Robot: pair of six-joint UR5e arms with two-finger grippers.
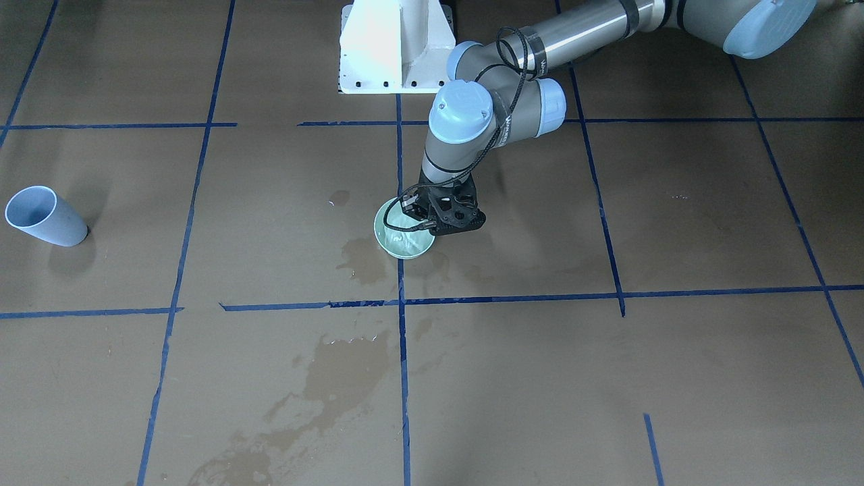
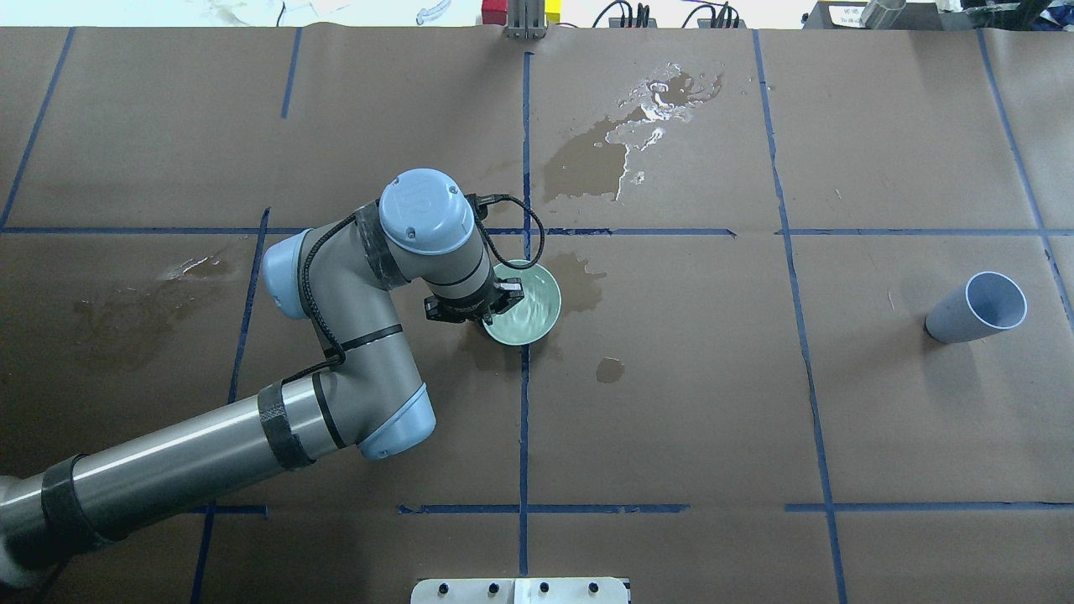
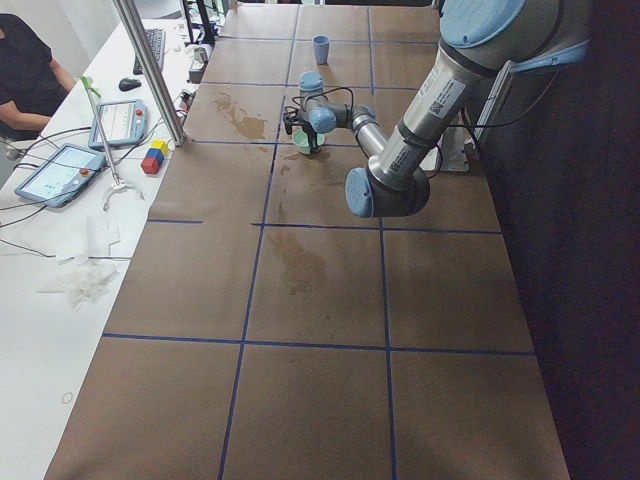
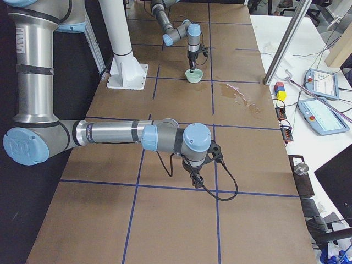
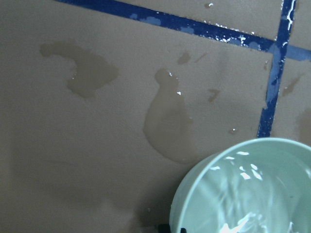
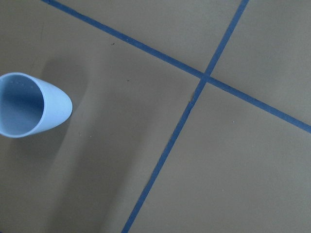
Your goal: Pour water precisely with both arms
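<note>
Mint-green plastic bowl (image 5: 179, 206) of clear water (image 5: 252, 194) sits just under your left gripper (image 2: 480, 317); that gripper is clamped on the rim, the right one is open. Keep hold of the rim, lift level and slowly; the pale blue plastic cup (image 2: 977, 308) waits well apart, by your right gripper (image 4: 193, 180)

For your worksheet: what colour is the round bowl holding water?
The round plastic bowl is mint green, clearest overhead.

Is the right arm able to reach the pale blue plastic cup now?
Probably yes: the pale blue plastic cup stands upright with bare brown paper around it, in sight of the right wrist camera, and the left arm is away at the mint-green bowl.
</note>
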